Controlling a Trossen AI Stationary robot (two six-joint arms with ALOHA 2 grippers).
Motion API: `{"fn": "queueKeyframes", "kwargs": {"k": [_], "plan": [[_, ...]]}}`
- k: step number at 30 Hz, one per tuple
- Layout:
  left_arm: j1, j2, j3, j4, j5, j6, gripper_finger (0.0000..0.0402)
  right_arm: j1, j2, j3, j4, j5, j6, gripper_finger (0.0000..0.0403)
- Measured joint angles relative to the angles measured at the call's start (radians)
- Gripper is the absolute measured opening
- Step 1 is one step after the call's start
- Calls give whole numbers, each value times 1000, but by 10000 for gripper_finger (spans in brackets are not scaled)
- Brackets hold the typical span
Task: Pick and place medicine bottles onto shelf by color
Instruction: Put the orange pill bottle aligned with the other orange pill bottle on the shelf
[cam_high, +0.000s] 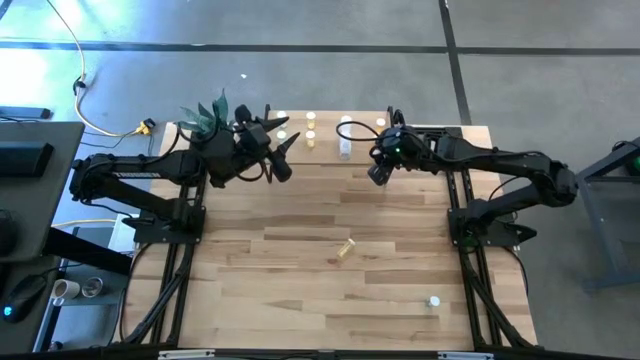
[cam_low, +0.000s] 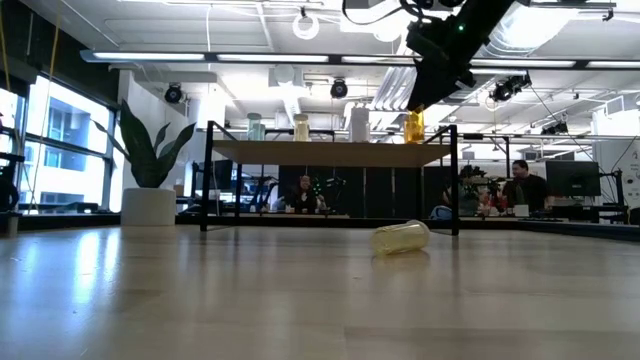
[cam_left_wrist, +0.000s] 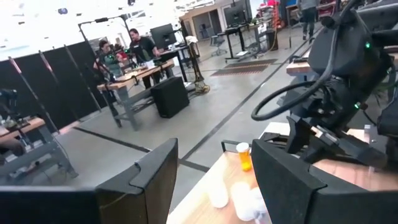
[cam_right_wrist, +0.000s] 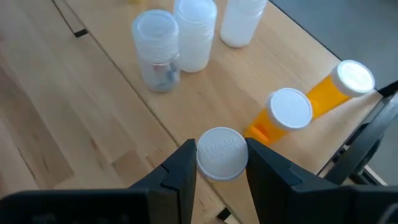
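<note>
Right gripper (cam_right_wrist: 221, 167) fingers clamped on a capped bottle (cam_right_wrist: 221, 153) over the shelf (cam_right_wrist: 93, 124); left gripper (cam_left_wrist: 214, 180) spread, empty; plank table (cam_high: 300, 290), yellow bottle (cam_high: 346, 248) lying; open-plan workshop behind, people (cam_low: 520, 185) at desks

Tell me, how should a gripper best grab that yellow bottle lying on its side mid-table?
Across its round body, coming straight down from above. The yellow bottle lies tipped over on the table with bare wood all around, so fingers can likely straddle its sides; along its length it might roll or slip.
</note>
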Motion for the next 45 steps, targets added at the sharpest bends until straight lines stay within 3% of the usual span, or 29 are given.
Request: {"fn": "queueKeyframes", "kwargs": {"k": [13, 36, 45], "plan": [[0, 0, 0, 10, -28, 74, 193, -4, 0, 0, -7, 4, 100, 108], [0, 1, 0, 10, -34, 99, 193, -10, 12, 0, -19, 31, 105, 108], [0, 1, 0, 11, -52, 99, 193, -10, 13, 0, -25, 57, 101, 137]]}}
